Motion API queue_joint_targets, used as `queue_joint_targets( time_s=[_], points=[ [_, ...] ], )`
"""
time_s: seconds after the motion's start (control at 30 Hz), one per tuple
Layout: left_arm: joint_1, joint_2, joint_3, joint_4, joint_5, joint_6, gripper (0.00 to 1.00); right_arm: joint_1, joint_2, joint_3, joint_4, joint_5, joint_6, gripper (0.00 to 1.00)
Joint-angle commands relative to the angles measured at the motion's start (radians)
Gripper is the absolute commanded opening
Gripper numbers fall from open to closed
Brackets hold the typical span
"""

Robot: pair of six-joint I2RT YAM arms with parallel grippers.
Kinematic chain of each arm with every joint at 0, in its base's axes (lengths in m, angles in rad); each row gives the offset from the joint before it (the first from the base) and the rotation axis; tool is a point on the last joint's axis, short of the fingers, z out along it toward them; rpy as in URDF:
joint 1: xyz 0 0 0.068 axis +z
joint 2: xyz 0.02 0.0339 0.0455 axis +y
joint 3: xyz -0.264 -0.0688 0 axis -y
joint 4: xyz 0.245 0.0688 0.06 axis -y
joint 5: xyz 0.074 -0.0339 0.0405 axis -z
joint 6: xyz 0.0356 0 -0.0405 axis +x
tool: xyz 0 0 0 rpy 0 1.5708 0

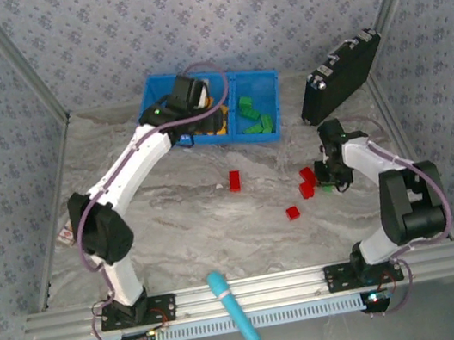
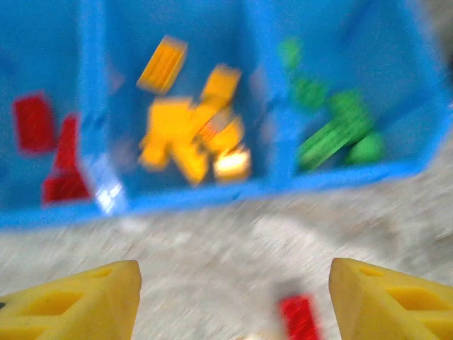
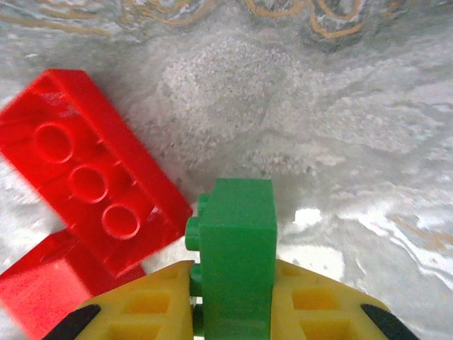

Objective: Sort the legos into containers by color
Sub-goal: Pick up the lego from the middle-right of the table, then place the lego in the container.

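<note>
Grey marbled table [image 1: 220, 232], patterned walls behind. Item: green lego [image 3: 237, 255], being held low near the table's right edge, just beside a red lego [image 3: 92, 188]; whether the two are touching cannot be told. The right gripper [image 3: 237, 301] is clamping it between yellow fingers, studs pointing sideways. Handling, judged: light, rigid, smooth-sided plastic, likely slipping or pivoting if pinched at a corner; the flat opposite faces are offering the surest hold. Destination: blue bin [image 1: 256, 72] at the far edge, its right compartment already holding green pieces [image 2: 333, 134]. The left gripper [image 2: 233, 283] is hovering before the bin, jaws apart, carrying nothing. Also: loose red legos [image 1: 234, 180] are lying mid-table.
</note>
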State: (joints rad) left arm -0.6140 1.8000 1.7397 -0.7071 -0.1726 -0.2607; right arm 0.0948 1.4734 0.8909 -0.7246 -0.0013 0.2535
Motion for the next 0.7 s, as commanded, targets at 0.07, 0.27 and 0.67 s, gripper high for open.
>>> queue_joint_targets(
  time_s=[0.07,0.27,0.67],
  points=[
    [0.021,-0.157,-0.262,-0.043,-0.176,0.072,0.71,0.026,-0.139,0.184,-0.184,0.047,0.001,0.20],
    [0.051,-0.333,-0.522,0.051,-0.080,0.002,0.71,0.090,-0.120,0.457,-0.163,0.056,-0.003,0.19],
    [-0.070,-0.344,-0.725,0.141,-0.013,-0.182,0.72,0.194,0.349,0.870,0.217,-0.024,-0.140,0.17]
  ],
)
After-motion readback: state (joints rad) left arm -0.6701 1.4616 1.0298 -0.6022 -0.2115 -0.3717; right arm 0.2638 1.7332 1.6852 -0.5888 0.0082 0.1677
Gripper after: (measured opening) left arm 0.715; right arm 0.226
